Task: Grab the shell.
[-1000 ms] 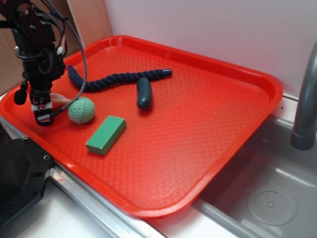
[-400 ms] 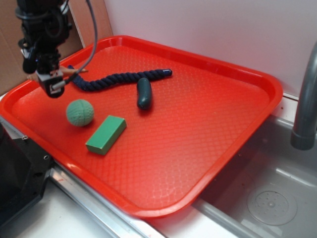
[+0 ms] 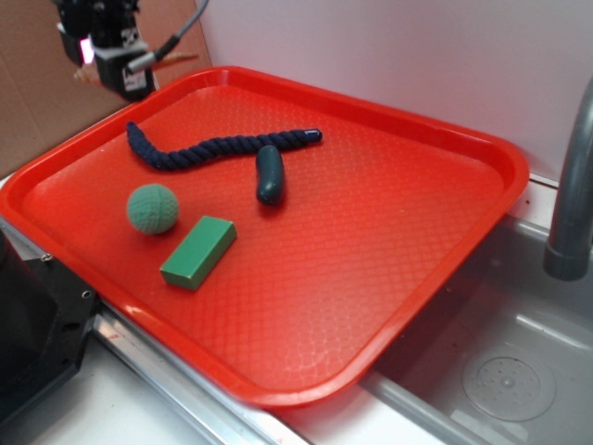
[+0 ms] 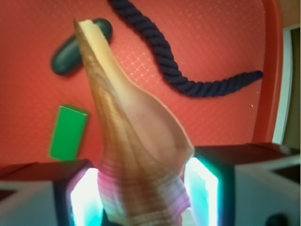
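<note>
Red tray, end effector raised above, apparently clamping shell

Wall: plain white panel behind the tray, to the right of the jaws.
Board: brown cardboard at left, behind the jaws.
Sink: steel basin with round drain, lower right, well apart from the jaws.
Faucet: grey pipe at right edge.
Counter: white edge, below the jaws.
Light: even, soft.
</note>
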{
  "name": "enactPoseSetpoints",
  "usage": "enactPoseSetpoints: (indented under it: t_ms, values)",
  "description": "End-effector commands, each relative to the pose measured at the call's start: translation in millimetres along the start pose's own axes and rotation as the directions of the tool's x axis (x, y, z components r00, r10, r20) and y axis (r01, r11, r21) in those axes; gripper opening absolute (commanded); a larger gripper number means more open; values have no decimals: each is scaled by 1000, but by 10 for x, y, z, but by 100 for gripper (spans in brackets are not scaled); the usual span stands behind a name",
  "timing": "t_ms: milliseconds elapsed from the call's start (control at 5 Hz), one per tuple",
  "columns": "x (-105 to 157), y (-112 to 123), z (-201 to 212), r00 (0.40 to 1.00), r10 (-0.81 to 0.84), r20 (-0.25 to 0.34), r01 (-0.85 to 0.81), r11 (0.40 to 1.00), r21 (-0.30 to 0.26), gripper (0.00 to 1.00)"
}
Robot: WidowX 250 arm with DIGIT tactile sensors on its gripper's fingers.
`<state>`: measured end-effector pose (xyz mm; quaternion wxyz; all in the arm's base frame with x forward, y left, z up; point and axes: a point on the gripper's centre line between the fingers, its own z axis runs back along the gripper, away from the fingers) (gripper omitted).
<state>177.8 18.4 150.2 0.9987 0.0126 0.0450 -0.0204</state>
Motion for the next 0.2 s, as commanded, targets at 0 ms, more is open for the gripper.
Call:
enactPoseSetpoints:
  t_ms: [0]
  values:
    - [139,-154,382,990,-64,124,61,998,29,0]
